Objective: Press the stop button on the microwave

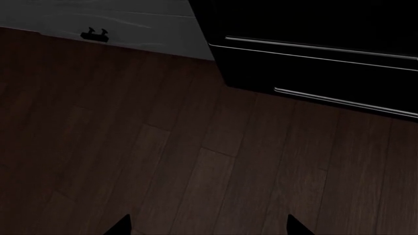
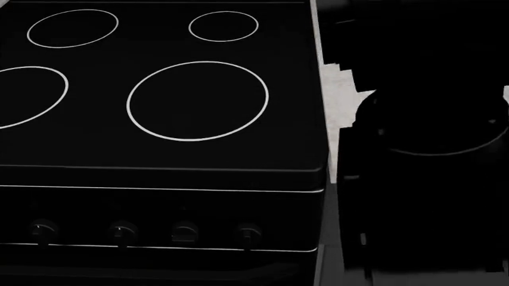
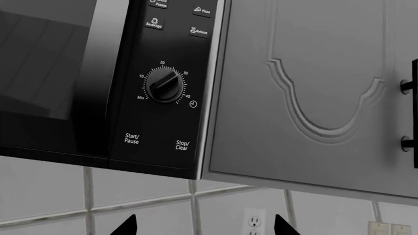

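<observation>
Your right gripper [image 3: 203,226] shows only two dark fingertips [image 3: 125,226] at the edge of its wrist view, set wide apart with nothing between them. Beyond them you have a tiled wall [image 3: 52,196] with a power outlet [image 3: 253,220], and above that the microwave [image 3: 111,78]. Its panel carries one timer dial [image 3: 164,85], a Start/Pause label [image 3: 131,139] and the Stop/Clear button [image 3: 181,146], which sits at the panel's lower corner, next to a grey cabinet door [image 3: 313,93]. You are well apart from it.

Your left gripper [image 1: 207,226] likewise has its jaws wide and empty over a dark wood floor [image 1: 163,156], near a black appliance with two drawer rails [image 1: 326,49].

From the head view you see a black stove [image 2: 159,101] with four burner rings and four knobs [image 2: 123,229].
</observation>
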